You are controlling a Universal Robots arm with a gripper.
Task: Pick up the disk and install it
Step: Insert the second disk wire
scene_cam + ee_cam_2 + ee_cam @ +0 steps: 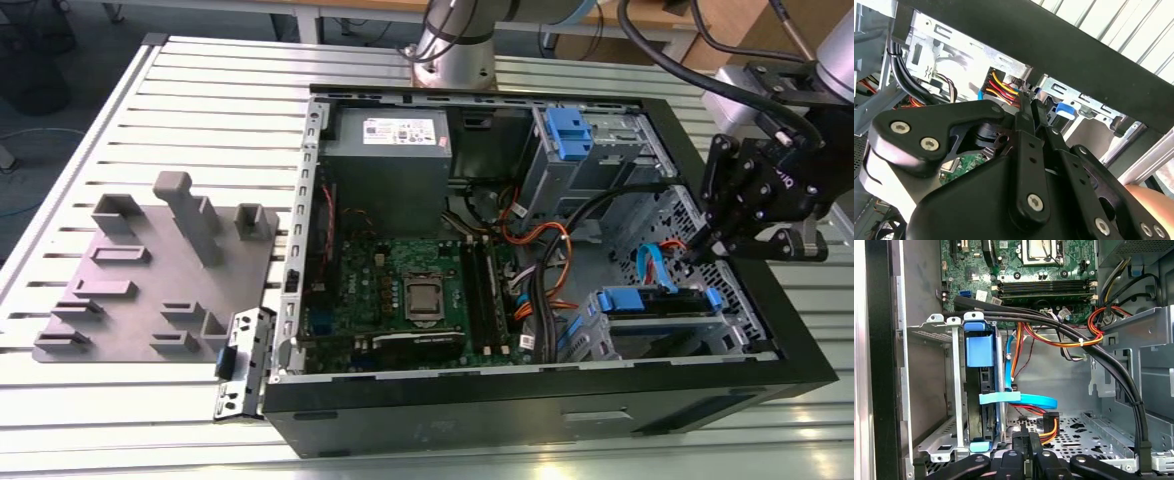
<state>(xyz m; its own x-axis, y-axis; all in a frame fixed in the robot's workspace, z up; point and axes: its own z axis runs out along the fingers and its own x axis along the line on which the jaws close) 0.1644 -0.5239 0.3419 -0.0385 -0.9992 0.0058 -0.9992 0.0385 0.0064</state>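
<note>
I have the claw (697,252) hanging over the open computer case (534,400), at the case's 3 o'clock edge in the exterior view. Its two fingers (1026,112) look pressed together with nothing between them; in both wrist views the tips sit side by side with no gap I can make out.

The disk (650,302) is already seated in its metal bay (667,335) in the case's 4 o'clock corner, just at 7 o'clock from the claw, close but not touching as far as I can tell. In the first wrist view I see the disk (981,390) edge-on in the bay (954,390), its blue rail tab uppermost, with the claw (1026,440) just beside its lower end.

Counting in the exterior view: one disk, one claw, one case, one motherboard (400,290), one power supply (390,135), and one further blue caddy (567,135) in the upper bay at 1 o'clock. One flat blue cable (1019,400) crosses near the disk, and I see several bundles of orange and yellow wires (1059,337). On the slatted counter (160,420), at 9 o'clock from the case, lies one grey fixture plate (147,270), and one loose metal bracket (240,365) rests against the case's 8 o'clock corner.
</note>
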